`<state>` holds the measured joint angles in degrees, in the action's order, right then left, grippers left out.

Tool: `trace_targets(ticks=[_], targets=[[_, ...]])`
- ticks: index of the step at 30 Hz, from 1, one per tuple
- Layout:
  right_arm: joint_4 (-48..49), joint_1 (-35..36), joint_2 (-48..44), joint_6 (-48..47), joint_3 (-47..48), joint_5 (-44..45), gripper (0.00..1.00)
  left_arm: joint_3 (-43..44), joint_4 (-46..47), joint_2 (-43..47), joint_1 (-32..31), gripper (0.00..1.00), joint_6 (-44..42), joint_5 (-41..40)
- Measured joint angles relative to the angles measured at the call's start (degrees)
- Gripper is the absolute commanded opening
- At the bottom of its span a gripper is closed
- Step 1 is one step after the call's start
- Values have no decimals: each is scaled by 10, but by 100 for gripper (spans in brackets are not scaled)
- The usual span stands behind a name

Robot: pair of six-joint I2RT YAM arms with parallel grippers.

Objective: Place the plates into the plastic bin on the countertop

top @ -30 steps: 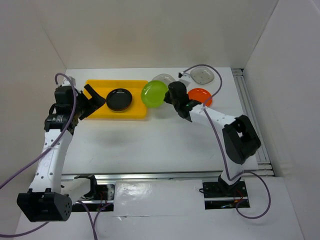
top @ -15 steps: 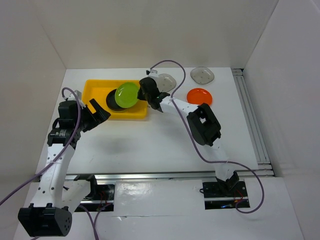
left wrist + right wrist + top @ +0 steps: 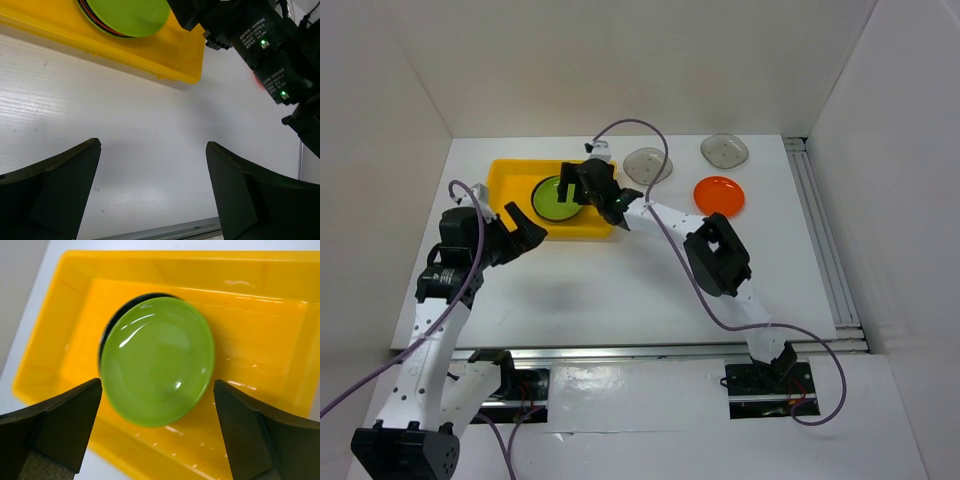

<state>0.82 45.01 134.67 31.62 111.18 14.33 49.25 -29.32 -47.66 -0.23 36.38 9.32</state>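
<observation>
Overhead view: right gripper [image 3: 582,185] over the plastic bin [image 3: 515,168]; left gripper [image 3: 520,226] spread, empty, near its front wall; orange plate [image 3: 719,193] and two grey plates [image 3: 647,163] on the countertop [image 3: 620,280]. Left wrist view: fingers [image 3: 50,190] hold nothing. Right wrist view: jaws apart, lime green plate [image 3: 157,360] lying off-centre on a black plate [image 3: 106,337] in the bin. Risk: a finger clipping it on withdrawal could flip it out.

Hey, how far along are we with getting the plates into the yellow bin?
Done: a green plate lies in the bin on top of a black plate. In hand: nothing. The right gripper hangs open over that stack, and the left gripper is open above the countertop. Left: an orange plate and two grey plates sit outside the bin.
</observation>
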Motion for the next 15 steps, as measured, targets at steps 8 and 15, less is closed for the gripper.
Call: trace_targets(ticks=[8, 15], targets=[[27, 11, -244, -26, -210, 60, 100, -28, 53, 6, -25, 100, 3, 49], [32, -198, -554, 22, -528, 136, 100, -115, 203, -74, -131, 100, 51, 111]])
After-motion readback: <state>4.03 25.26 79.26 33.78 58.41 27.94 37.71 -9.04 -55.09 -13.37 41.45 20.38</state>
